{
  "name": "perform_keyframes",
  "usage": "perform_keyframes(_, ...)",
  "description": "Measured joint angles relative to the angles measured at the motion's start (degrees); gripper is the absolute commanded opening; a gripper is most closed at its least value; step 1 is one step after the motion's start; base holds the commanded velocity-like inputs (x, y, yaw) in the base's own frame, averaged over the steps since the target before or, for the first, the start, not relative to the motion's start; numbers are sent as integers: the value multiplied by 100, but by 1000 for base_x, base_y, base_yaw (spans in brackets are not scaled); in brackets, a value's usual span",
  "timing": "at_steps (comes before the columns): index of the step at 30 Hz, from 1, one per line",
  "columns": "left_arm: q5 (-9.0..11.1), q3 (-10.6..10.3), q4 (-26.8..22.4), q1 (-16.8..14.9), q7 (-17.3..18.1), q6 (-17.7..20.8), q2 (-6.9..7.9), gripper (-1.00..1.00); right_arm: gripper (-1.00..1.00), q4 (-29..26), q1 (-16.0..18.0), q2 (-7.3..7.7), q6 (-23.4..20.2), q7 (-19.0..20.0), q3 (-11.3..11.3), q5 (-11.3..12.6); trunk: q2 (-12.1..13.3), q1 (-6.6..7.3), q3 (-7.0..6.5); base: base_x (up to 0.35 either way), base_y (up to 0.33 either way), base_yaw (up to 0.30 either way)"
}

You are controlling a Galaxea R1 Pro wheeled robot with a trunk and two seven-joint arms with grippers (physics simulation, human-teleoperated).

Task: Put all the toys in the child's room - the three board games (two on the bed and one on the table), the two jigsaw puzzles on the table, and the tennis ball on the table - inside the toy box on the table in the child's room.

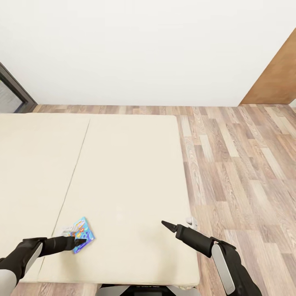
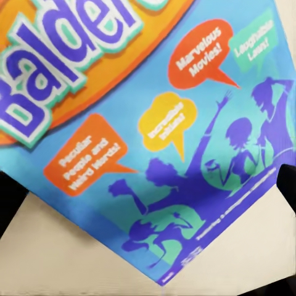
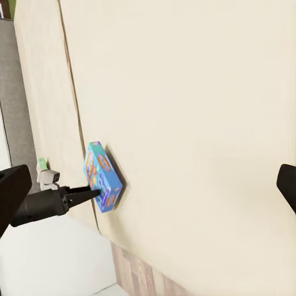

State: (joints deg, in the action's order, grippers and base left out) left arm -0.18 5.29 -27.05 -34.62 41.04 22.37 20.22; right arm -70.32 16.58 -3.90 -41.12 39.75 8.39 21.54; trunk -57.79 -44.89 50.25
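A light-blue cartoon board game lies on the cream bed, near its front edge and just right of the seam. My left gripper is at the game's near corner. In the left wrist view the game's lid is very close, and the dark fingers stand wide apart at either side of its corner, open. My right gripper hovers over the mattress farther right, open, with its fingers spread and nothing between them. The right wrist view shows the game with the left fingertips against it.
A small white and green thing shows beside my left arm; I cannot tell what it is. Wood-plank floor runs along the bed's right side. A white wall stands behind, with a dark frame at left and a brown panel at right.
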Motion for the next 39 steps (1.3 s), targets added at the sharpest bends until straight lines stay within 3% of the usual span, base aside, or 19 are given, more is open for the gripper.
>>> perform_keyframes(6, 3, 51, -47, 0, 132, 54, 74, 100, 100, 0, 0, 0, -5, 0, 2, 5, 0, 0, 0, 0, 0, 0)
perform_keyframes(16, -1, 377, -88, -5, 274, 82, 86, 100, 100, 1, 0, 0, -3, 0, 3, 6, 0, 0, 0, 0, 0, 0)
perform_keyframes(39, 3, 431, -437, -17, 213, 316, 70, 100, 100, -6, 0, 0, -6, -9, -10, -5, 0, 0, 0, 0, 0, 0)
